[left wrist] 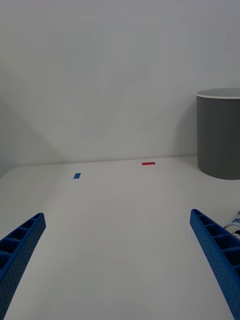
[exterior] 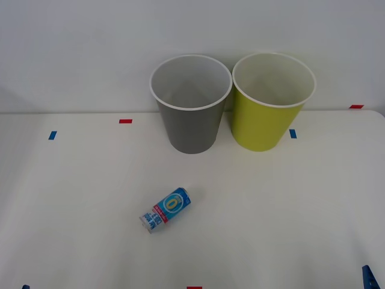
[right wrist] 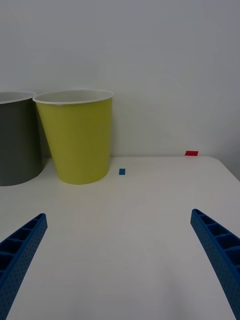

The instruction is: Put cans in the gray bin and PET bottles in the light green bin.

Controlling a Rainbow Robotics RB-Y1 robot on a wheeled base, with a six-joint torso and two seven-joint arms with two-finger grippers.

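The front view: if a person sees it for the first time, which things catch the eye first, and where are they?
Two bins stand side by side at the back of the white table: the gray bin on the left and the light green bin on its right. One small blue can lies on its side, alone, nearer the robot and in front of the gray bin. Both grippers, left gripper and right gripper, are open and hold nothing.

You see the can (left wrist: 235,220) cut off behind the left gripper's finger (left wrist: 220,260); the gray bin (left wrist: 220,135) runs past the frame edge.
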